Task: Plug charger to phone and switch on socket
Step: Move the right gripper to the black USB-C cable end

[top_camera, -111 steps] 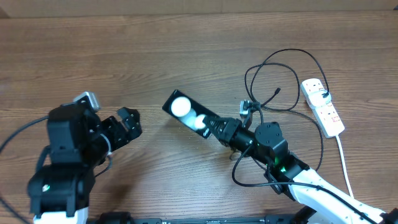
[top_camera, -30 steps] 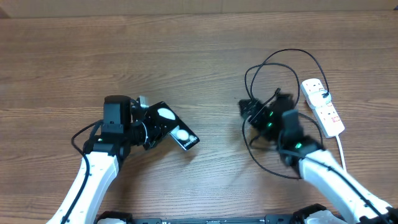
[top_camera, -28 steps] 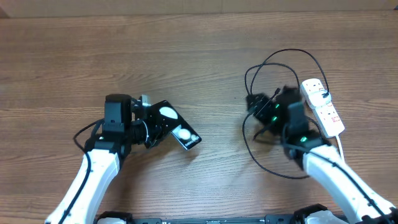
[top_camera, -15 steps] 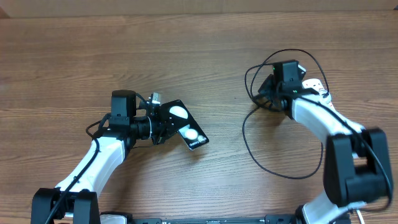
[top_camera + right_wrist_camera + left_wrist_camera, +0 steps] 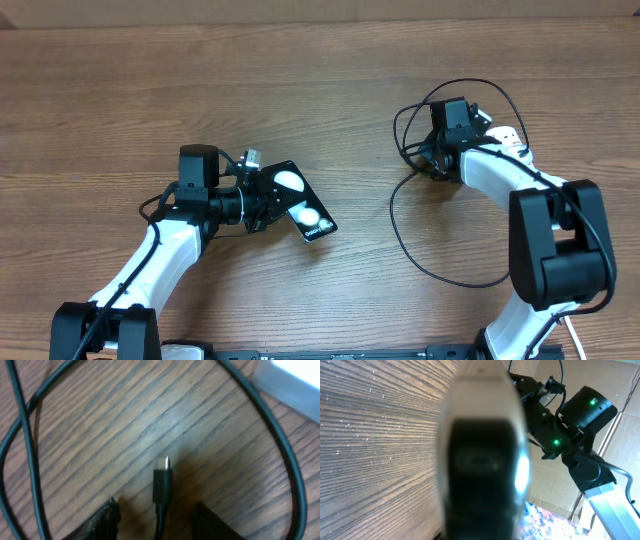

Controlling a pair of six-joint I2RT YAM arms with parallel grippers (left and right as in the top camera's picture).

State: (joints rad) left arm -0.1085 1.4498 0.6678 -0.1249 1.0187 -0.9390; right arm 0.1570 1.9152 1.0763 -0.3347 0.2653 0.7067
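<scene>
The phone (image 5: pixel 298 200), black with two white glares, is held tilted above the table by my left gripper (image 5: pixel 258 195), shut on its left end. In the left wrist view the phone (image 5: pixel 480 460) is a blurred dark slab filling the middle. The charger (image 5: pixel 393 222) lies looped at the right. Its plug (image 5: pixel 163 482) points away from me between the fingers of my right gripper (image 5: pixel 157 505), which stand apart on either side without touching it. My right gripper (image 5: pixel 438 150) sits inside the cable loops. The socket (image 5: pixel 505 133) is mostly hidden under my right arm.
A pale edge, probably the power strip (image 5: pixel 295 380), shows at the top right of the right wrist view. Cable loops (image 5: pixel 25 435) lie on both sides of the plug. Bare wooden table (image 5: pixel 150 90) spreads to the left and back.
My right gripper has swung back and to the right over the plug end, its jaws opened round it. The left arm has shifted the phone slightly right.
</scene>
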